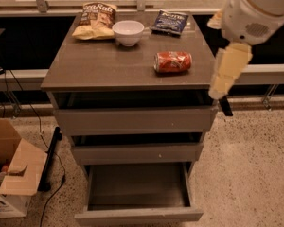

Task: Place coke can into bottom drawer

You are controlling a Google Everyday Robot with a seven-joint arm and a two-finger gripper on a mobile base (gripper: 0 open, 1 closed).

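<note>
Camera view, single feed. I note the gripper point(223, 103) hanging to the right of the coke can point(173, 62), above the level the can lies on. It is released, and it carries nothing that I can see. The coke can lies on its side on the cabinet top point(109, 65), untouched, with its long axis running left to right.

Risk one, in my judgement: a sideways approach from that height would pass above the cabinet corner and the can. Risk two: lying as it does, the can would roll forward or back if nudged, either off the front edge or toward the blue snack bag point(169, 22) behind it. The white bowl point(128, 32) sits behind and left of the can, and the yellow chip bag point(95, 20) farther left. Both are clear of a direct reach.

Risk three: the bottom drawer point(138, 215) stands pulled well out, below and slightly left of the can. The top drawer and the middle drawer point(137, 152) also sit slightly ajar. A descent kept too close to them could knock the can on their fronts.
</note>
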